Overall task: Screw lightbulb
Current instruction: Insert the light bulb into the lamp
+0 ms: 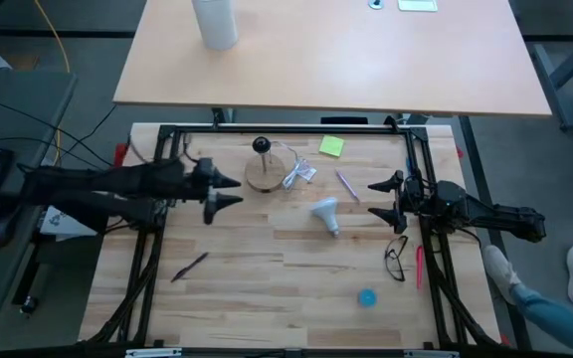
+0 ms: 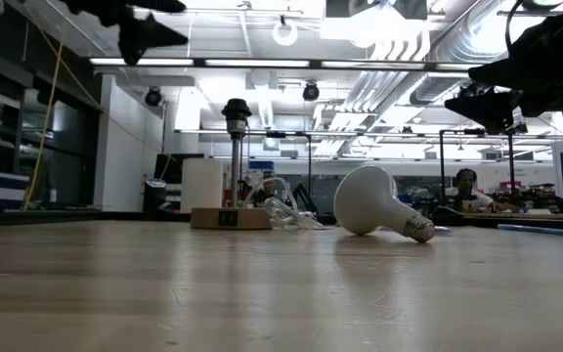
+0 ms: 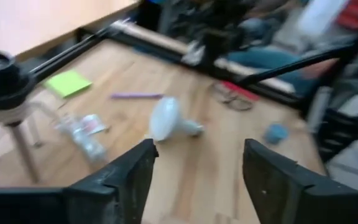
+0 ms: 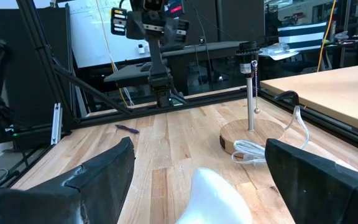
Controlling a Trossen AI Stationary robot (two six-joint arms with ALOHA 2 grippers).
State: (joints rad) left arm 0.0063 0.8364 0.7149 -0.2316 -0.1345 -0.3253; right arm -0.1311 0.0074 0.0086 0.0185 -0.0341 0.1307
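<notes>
The white lightbulb (image 1: 326, 213) lies on its side on the wooden table, globe toward the far edge, screw base toward the near edge; it also shows in the low view (image 2: 374, 202), the left wrist view (image 3: 166, 118) and the right wrist view (image 4: 219, 198). The round wooden disc with its black socket post (image 1: 262, 164) stands left of the bulb. My left gripper (image 1: 229, 191) is open, above the table left of the disc. My right gripper (image 1: 380, 199) is open, right of the bulb, above the table.
A clear cord (image 1: 296, 171) trails from the disc. A green sticky note (image 1: 331, 146), a purple pen (image 1: 347, 185), eyeglasses (image 1: 396, 259), a red pen (image 1: 419, 267), a blue cap (image 1: 367, 296) and a dark pen (image 1: 190, 266) lie on the table. A tall white cylinder (image 1: 216, 20) stands on the far desk.
</notes>
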